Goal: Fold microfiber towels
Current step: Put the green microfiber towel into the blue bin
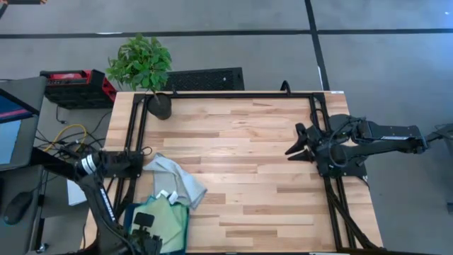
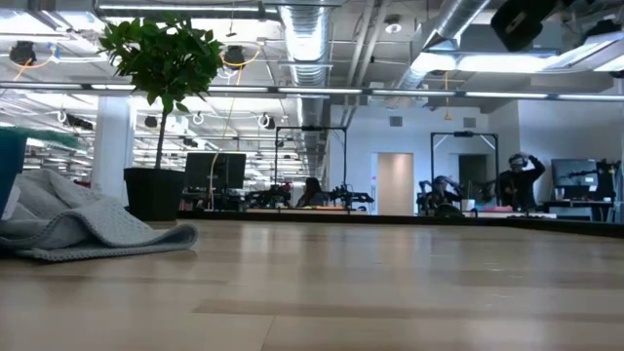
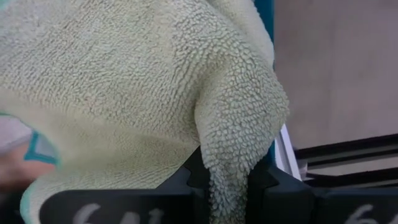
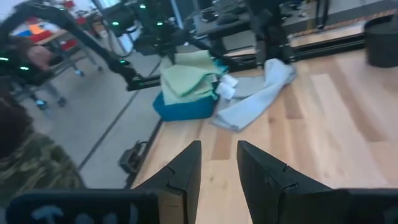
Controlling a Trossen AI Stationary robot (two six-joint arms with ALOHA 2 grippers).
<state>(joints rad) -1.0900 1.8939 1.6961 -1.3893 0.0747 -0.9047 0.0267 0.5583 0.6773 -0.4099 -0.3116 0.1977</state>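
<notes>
The left gripper (image 3: 227,186) is seen over the dark teal-blue bin (image 1: 133,214) at the near left corner of the table (image 1: 248,177), its fingers pinched on a hanging fold of the light green towel (image 3: 155,87), which fills the left wrist view. In the high view the green towel (image 1: 166,223) is bunched in and over the bin, with the gripper (image 1: 146,230) above it. A pale grey towel (image 1: 173,177) is draped in loose folds from the bin's far edge onto the wood; in the low view it lies crumpled at the left (image 2: 78,226). The right gripper (image 1: 296,145) is held over the table's right side, well apart from the towels, its fingers (image 4: 183,171) parted around nothing. A potted plant (image 1: 145,71) stands at the far left corner
</notes>
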